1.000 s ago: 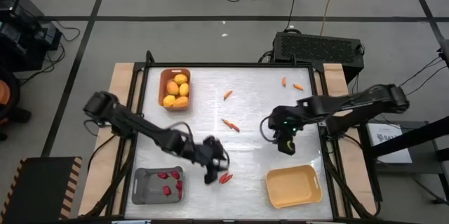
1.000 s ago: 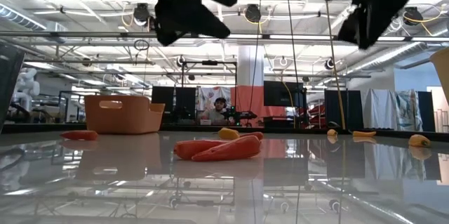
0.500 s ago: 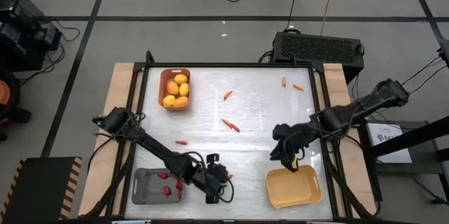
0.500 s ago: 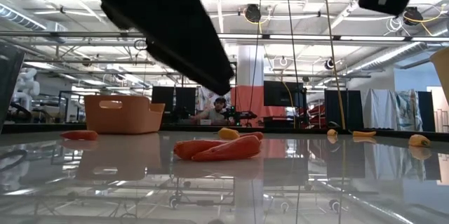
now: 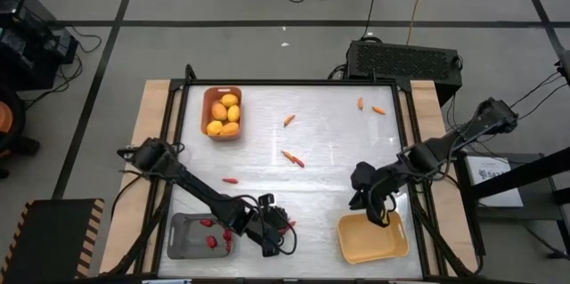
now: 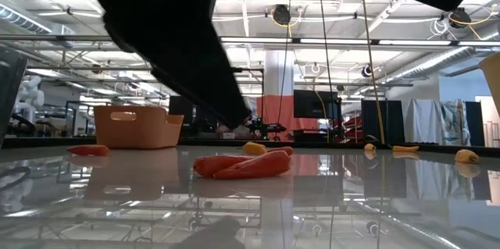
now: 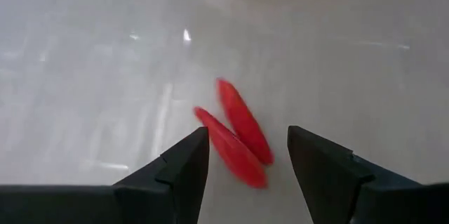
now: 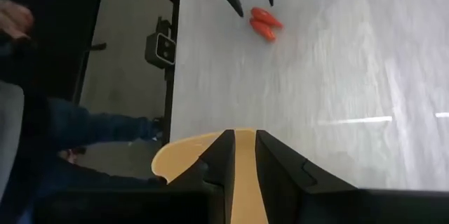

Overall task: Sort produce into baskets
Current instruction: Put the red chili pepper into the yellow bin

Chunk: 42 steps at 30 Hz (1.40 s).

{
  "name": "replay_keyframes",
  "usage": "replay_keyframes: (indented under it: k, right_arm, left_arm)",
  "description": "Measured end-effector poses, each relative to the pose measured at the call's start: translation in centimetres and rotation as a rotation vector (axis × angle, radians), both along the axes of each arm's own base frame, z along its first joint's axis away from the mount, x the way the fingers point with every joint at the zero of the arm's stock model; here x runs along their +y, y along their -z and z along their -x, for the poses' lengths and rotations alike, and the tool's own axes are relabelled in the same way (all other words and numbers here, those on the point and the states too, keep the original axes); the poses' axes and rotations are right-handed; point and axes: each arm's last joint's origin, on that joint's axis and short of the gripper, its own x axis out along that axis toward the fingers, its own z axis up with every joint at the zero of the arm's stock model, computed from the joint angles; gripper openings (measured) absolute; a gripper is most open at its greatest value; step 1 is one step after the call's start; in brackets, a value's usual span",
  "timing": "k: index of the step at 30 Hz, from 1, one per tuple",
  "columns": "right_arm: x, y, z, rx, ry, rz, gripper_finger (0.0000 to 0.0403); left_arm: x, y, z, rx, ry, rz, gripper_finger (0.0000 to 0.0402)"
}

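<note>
**Left gripper right over the two chillies, right one at the yellow basket**

The left gripper point(image 7: 245, 150) has its fingers apart, with two red chillies point(image 7: 235, 136) lying side by side on the table just ahead of the gap, near the grey basket point(image 5: 200, 235). The right gripper point(image 5: 378, 215) hangs over the yellow basket's point(image 5: 374, 239) far edge, fingers close together with a thin orange strip between them; can't tell if that's a carrot or just the basket. The white table point(image 5: 329, 155) is glossy. The orange-brown basket point(image 5: 222, 112) of lemons sits at the far side, and loose carrots point(image 5: 293, 158) are mid-table.
</note>
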Motion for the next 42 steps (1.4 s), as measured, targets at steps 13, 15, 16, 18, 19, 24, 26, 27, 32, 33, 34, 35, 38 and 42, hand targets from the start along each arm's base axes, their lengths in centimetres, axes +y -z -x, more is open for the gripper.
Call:
replay_keyframes:
  k: [13,15,16,18,19,24,26,27,32,33,34,35,38,42]
  right_arm:
    - [0.3,0.1,0.4,0.016,-0.028,0.016,0.0049]
    - [0.3,0.1,0.4,0.019,-0.022,0.011,0.0049]
    - [0.3,0.1,0.4,0.02,-0.02,0.009,0.0049]
    - [0.3,0.1,0.4,0.022,-0.016,0.006,0.0049]
    - [0.3,0.1,0.4,0.022,-0.015,0.005,0.0049]
    - [0.4,0.1,0.3,0.023,0.0,-0.012,0.0049]
    - [0.4,0.1,0.3,0.024,0.002,-0.015,0.0049]
    - [0.4,0.0,0.3,0.023,0.002,-0.015,0.0049]
    - [0.4,0.0,0.3,0.023,0.003,-0.016,0.005]
    - [0.4,0.0,0.3,0.023,0.003,-0.016,0.005]
    - [0.4,0.0,0.3,0.023,0.003,-0.016,0.005]
    - [0.4,0.0,0.3,0.023,0.003,-0.016,0.005]
    - [0.4,0.0,0.3,0.023,0.002,-0.016,0.005]
    - [0.4,0.0,0.3,0.022,0.002,-0.016,0.005]
  left_arm:
    - [0.1,1.8,0.3,0.092,-0.051,0.015,0.0201]
    - [0.1,1.8,0.3,0.096,-0.047,0.013,0.0201]
    - [0.1,1.9,0.3,0.101,-0.045,0.014,0.0201]
    - [0.2,1.9,0.4,0.117,-0.042,0.015,0.0201]
    - [0.2,2.0,0.4,0.121,-0.043,0.012,0.0201]
    - [0.3,2.0,0.5,0.132,-0.043,0.005,0.0184]
    - [0.3,2.0,0.5,0.134,-0.044,0.005,0.0169]
    - [0.3,2.0,0.5,0.134,-0.045,0.004,0.0161]
    - [0.6,2.0,0.4,0.138,-0.051,0.005,0.0119]
    - [0.7,2.0,0.3,0.138,-0.053,0.006,0.011]
    - [0.7,2.0,0.3,0.139,-0.054,0.006,0.0101]
    - [0.8,2.0,0.3,0.139,-0.056,0.006,0.009]
    - [1.0,2.0,0.1,0.14,-0.062,0.01,0.0057]
    - [1.5,2.0,-0.1,0.139,-0.074,0.012,0.0014]
